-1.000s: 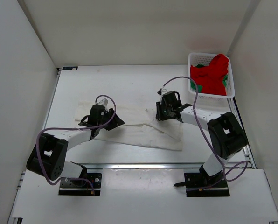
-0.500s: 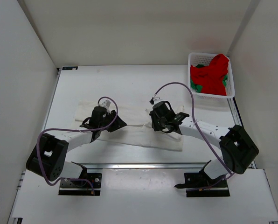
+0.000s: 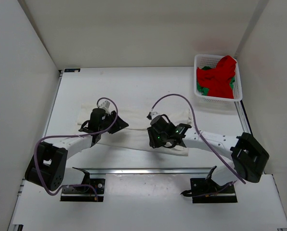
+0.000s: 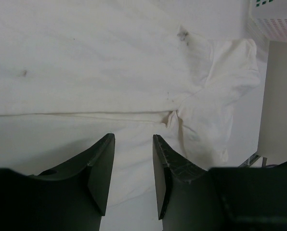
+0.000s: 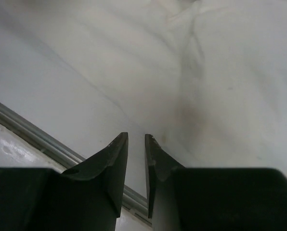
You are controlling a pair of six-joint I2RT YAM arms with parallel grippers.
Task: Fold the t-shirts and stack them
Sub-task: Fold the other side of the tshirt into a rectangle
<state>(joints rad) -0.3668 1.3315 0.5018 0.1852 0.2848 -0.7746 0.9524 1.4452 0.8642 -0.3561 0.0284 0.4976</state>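
The white t-shirt [image 3: 136, 131] lies spread across the middle of the table, creased, with a sleeve folded at its right end. My left gripper [image 3: 118, 124] hovers over its left half, jaws open and empty; the left wrist view [image 4: 134, 144] shows cloth [image 4: 134, 72] under them. My right gripper [image 3: 156, 141] is low over the shirt's near edge, jaws a narrow gap apart with nothing between them [image 5: 136, 142]; wrinkled cloth [image 5: 230, 72] lies beyond. The red t-shirt [image 3: 220, 76] is bunched in the basket with the green t-shirt [image 3: 200, 88] mostly hidden under it.
The white mesh basket [image 3: 206, 57] stands at the back right corner, also in the left wrist view [image 4: 273, 19]. A metal rail [image 3: 148, 170] runs along the table's near edge, close to the right fingers [image 5: 23, 127]. White walls enclose the left, back and right sides.
My right gripper has swung from the shirt's upper right toward the near edge and leftward, the arm stretching out. The left gripper stayed in place. The shirt lies about as before.
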